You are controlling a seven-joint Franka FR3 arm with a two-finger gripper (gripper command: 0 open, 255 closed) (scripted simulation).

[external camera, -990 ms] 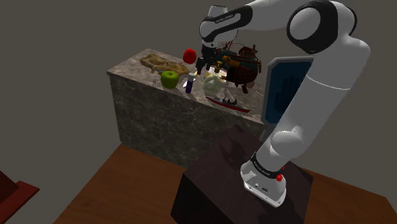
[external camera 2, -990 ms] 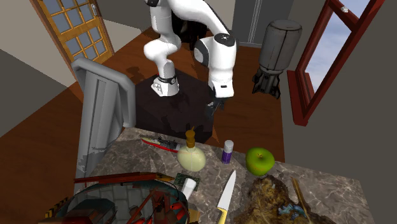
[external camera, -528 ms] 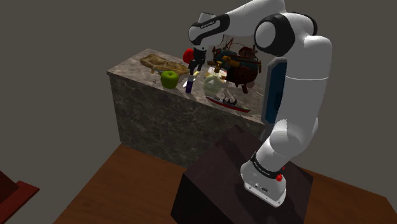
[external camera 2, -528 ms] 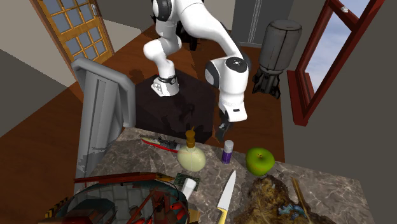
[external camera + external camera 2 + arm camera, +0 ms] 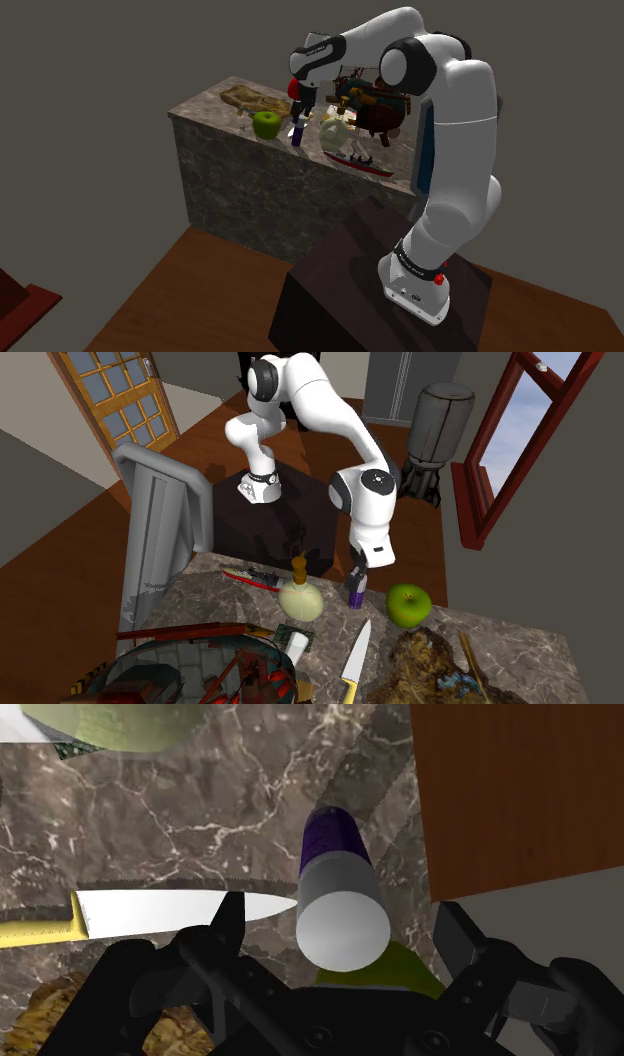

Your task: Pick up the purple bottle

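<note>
The purple bottle [image 5: 330, 844] with its grey cap stands upright on the marble counter [image 5: 200, 814], close to the counter's edge. My gripper [image 5: 342, 929] is open right above it. The two black fingers [image 5: 228, 919] stand apart on either side of the cap without touching it. In the second exterior view the gripper [image 5: 357, 574] covers the cap and the purple body [image 5: 355, 598] shows just below. In the shoulder view the gripper [image 5: 300, 112] hangs over the bottle [image 5: 297, 136], beside the green apple [image 5: 266, 124].
A green apple [image 5: 407, 605], a yellow-handled knife [image 5: 352, 667] and a pale round flask [image 5: 300, 598] lie close around the bottle. Model ships [image 5: 372, 100] crowd the counter behind. A red toy boat [image 5: 357, 163] sits near the edge. A grey panel [image 5: 160, 532] stands beside the counter.
The arm swung over and lowered the gripper from beside the counter edge to directly above the purple bottle. The bottle and other objects have not moved.
</note>
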